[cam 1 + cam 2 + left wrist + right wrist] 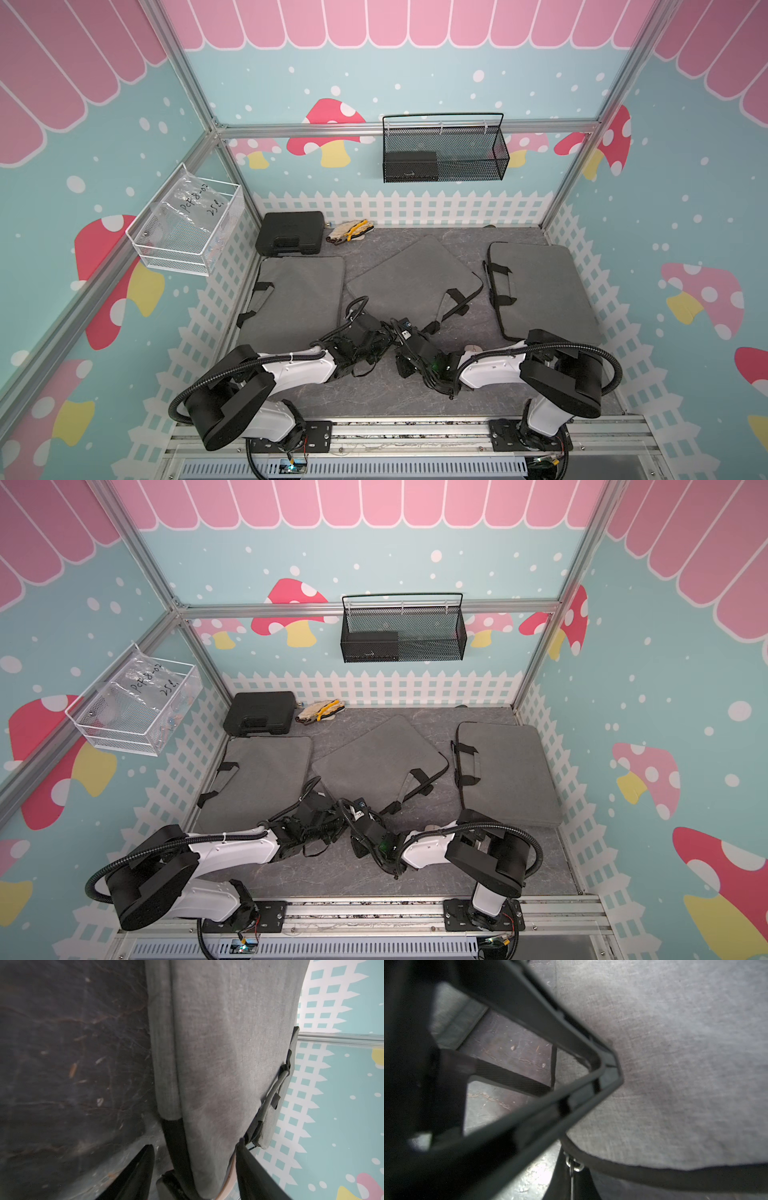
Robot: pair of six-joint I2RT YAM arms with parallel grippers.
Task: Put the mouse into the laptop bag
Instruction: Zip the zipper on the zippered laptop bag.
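Observation:
Three grey laptop bags lie on the table, and the middle laptop bag (411, 274) (374, 754) is turned at an angle. Both arms meet at its near corner. In the left wrist view my left gripper (196, 1145) is open, its fingers either side of the bag's grey fabric (224, 1064) and a black strap (176, 1147). My right gripper (572, 1180) is shut on the bag's metal zipper pull (574, 1164). A pale rounded shape, apparently the mouse (472, 347) (432, 826), lies on the table, mostly hidden behind my right forearm.
Another grey bag (299, 295) lies on the left and one more (544, 286) on the right. A black case (290, 237) and work gloves (349, 232) sit at the back. A black mesh basket (444, 153) and a white wire basket (187, 232) hang on the walls.

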